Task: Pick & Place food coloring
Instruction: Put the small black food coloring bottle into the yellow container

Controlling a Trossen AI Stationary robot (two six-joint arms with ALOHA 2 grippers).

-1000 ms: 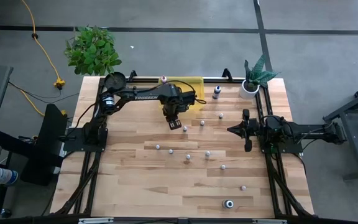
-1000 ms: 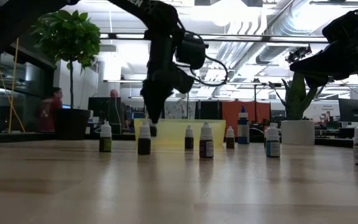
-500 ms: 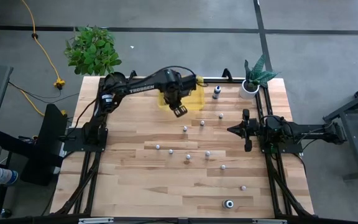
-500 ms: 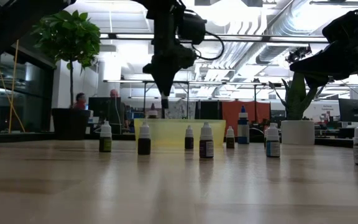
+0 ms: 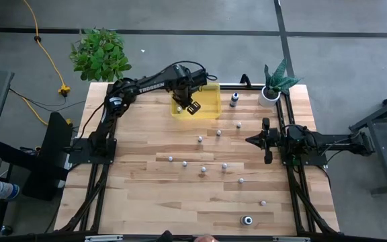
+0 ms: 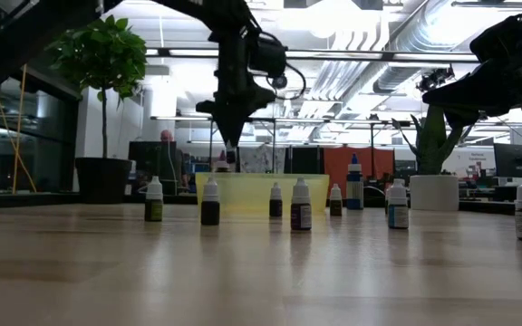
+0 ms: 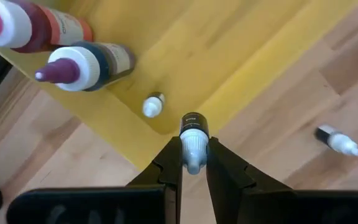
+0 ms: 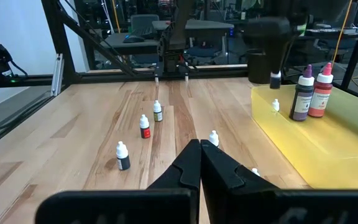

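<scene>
Above yellow bin (image 5: 210,111), "TROSSEN"-marked left hand (image 7: 194,163) grips bottle (image 7: 193,138).

overhead straight down, low level across table, wrist views close, all sharing the yellow bin (image 5: 203,101)

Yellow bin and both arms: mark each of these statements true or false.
1. The left gripper holds a small bottle over the yellow bin. True.
2. The yellow bin has no bottles in it. False: a purple-capped bottle, a pink-capped bottle and a tiny bottle sit inside.
3. The right gripper has shut, empty fingers. True.
4. All remaining bottles lie tipped over on the table. False: the low view shows them upright.
</scene>
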